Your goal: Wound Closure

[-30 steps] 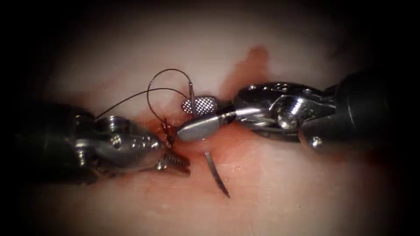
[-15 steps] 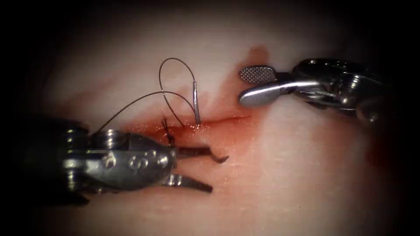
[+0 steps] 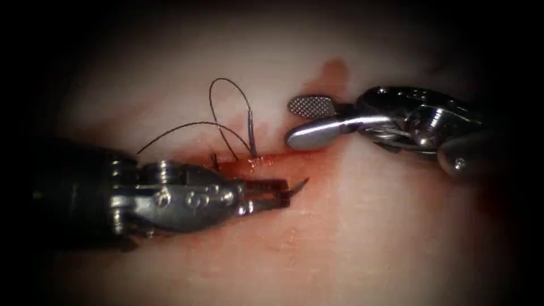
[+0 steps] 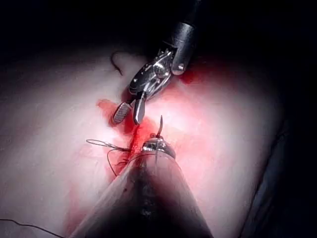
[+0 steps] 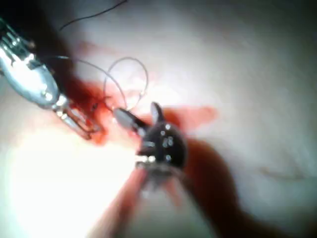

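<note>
Now curved needle [image 3: 294, 189] tip clamped by left tool [image 3: 266, 194].

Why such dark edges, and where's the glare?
Endoscope view: light pools centrally, edges dark; glare on the right tool, open and empty, and the left tool, gripping the needle near its tip, its middle in the tissue. Right wrist view: tissue glares brightly.

Thread loop [image 3: 229, 107] and needle [image 3: 251, 133] between tools, tissue [image 3: 368, 238] beyond open
</note>
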Tool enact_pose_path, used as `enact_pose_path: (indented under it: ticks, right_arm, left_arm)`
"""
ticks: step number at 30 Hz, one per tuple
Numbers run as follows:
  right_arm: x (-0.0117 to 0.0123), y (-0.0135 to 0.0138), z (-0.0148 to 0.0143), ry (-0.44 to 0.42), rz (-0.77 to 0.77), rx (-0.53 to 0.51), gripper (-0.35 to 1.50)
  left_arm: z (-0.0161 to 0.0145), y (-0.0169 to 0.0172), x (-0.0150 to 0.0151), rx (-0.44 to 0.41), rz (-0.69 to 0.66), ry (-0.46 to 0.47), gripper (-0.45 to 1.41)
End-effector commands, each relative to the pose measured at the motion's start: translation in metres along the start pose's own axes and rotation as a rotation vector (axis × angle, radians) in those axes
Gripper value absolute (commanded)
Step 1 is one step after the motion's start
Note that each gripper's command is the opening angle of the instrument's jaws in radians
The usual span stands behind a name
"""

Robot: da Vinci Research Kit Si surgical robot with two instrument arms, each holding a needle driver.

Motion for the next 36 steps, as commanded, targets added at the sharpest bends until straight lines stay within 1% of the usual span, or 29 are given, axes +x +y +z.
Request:
enact_pose_path:
  ticks: [1,4,5,9,10,13,19,22,24,28,33,34,36]
  right_arm:
    - [-0.0005,0.0,0.0006,0.005,0.001,0.003,1.18]
    - [-0.0005,0.0,0.0005,0.005,0.001,0.004,1.16]
    - [-0.0005,0.0,0.0005,0.007,0.001,0.006,1.16]
    - [-0.0005,0.0,0.0005,0.007,0.001,0.006,1.16]
    - [-0.0005,0.0,0.0005,0.005,0.001,0.008,1.16]
    - [-0.0005,0.0,0.0004,0.006,0.001,0.013,1.16]
    - [-0.0006,-0.0001,0.0002,-0.002,0.001,0.026,1.16]
    - [-0.0007,-0.0001,0.0002,-0.003,-0.006,0.033,1.16]
    - [-0.0008,-0.0001,0.0002,-0.005,-0.001,0.036,1.15]
    - [-0.001,-0.0002,0.0003,-0.007,0.004,0.039,1.15]
    - [-0.001,-0.0002,0.0003,-0.01,0.004,0.043,1.15]
    - [-0.001,-0.0002,0.0003,-0.01,0.004,0.043,1.15]
    - [-0.0011,-0.0002,0.0003,-0.01,0.003,0.043,1.15]
  left_arm:
    - [0.0009,0.0005,-0.0002,0.003,-0.001,-0.002,-0.45]
    - [0.0007,0.001,0.0001,0.002,-0.01,0.006,-0.45]
    - [0.0005,0.0013,0.0004,-0.027,-0.028,0.038,-0.45]
    - [0.0001,0.0022,0.0011,-0.085,-0.158,0.115,-0.45]
    - [0.0,0.0027,0.0014,-0.119,-0.227,0.141,-0.45]
    - [-0.0003,0.0035,0.0019,-0.169,-0.309,0.176,-0.45]
    - [-0.001,0.0053,0.0031,-0.276,-0.444,0.196,-0.45]
    - [-0.0015,0.0067,0.0037,-0.361,-0.516,0.2,-0.45]
    - [-0.0018,0.0074,0.0041,-0.396,-0.542,0.199,-0.45]
    - [-0.0027,0.008,0.0052,-0.46,-0.555,0.202,-0.45]
    - [-0.0045,0.008,0.0066,-0.514,-0.547,0.198,-0.45]
    - [-0.0049,0.0079,0.0069,-0.512,-0.513,0.207,-0.45]
    - [-0.0057,0.0074,0.0075,-0.486,-0.392,0.24,-0.45]
